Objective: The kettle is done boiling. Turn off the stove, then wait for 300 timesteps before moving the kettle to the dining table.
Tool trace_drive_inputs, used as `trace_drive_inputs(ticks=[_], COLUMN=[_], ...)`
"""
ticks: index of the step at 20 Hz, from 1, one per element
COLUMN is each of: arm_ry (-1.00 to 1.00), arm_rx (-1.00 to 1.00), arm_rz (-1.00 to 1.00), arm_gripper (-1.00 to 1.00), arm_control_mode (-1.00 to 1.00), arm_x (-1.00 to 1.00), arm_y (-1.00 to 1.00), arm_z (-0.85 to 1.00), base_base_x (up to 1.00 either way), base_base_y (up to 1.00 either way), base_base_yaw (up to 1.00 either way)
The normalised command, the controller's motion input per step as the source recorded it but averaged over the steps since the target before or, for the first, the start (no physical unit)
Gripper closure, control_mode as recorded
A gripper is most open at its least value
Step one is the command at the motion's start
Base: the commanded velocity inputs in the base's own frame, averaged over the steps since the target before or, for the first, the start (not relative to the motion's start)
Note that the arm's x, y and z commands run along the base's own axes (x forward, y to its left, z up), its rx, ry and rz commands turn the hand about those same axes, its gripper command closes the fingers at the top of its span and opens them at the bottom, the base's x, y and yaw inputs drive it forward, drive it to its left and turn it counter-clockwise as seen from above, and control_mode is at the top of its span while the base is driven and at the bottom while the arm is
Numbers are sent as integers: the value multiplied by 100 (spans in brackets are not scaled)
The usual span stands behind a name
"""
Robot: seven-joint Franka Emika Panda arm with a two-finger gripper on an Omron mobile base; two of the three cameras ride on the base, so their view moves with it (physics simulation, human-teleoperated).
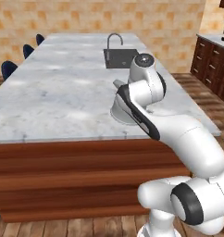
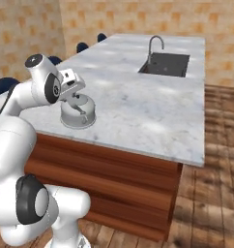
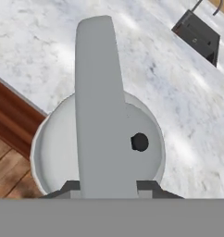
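Dark finger tips of my gripper (image 3: 104,189) sat clamped on the kettle's handle, one each side. Kettle (image 2: 78,112): squat, rounded, silver-grey metal, small dark knob on its lid; I saw its base resting on the dining table (image 2: 138,106) near the front edge. The handle's long axis ran straight away from my hand camera, toward the middle of the marble slab. Spout direction: I could not tell. Inset sink (image 2: 165,65) lay well apart.
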Motion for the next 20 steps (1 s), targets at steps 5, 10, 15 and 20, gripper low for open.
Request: trace_drive_inputs(ticks=[5,10,15,20], arm_ry=[0,0,0,0], arm_rx=[0,0,0,0], arm_rz=[0,0,0,0], arm_gripper=[100,100,100,100], arm_control_mode=[100,100,100,100], arm_x=[0,0,0,0], arm_y=[0,0,0,0], arm_z=[0,0,0,0], base_base_x=[13,17,29,44], base_base_y=[83,78,67,59], base_base_yaw=[-15,-14,-8,-3])
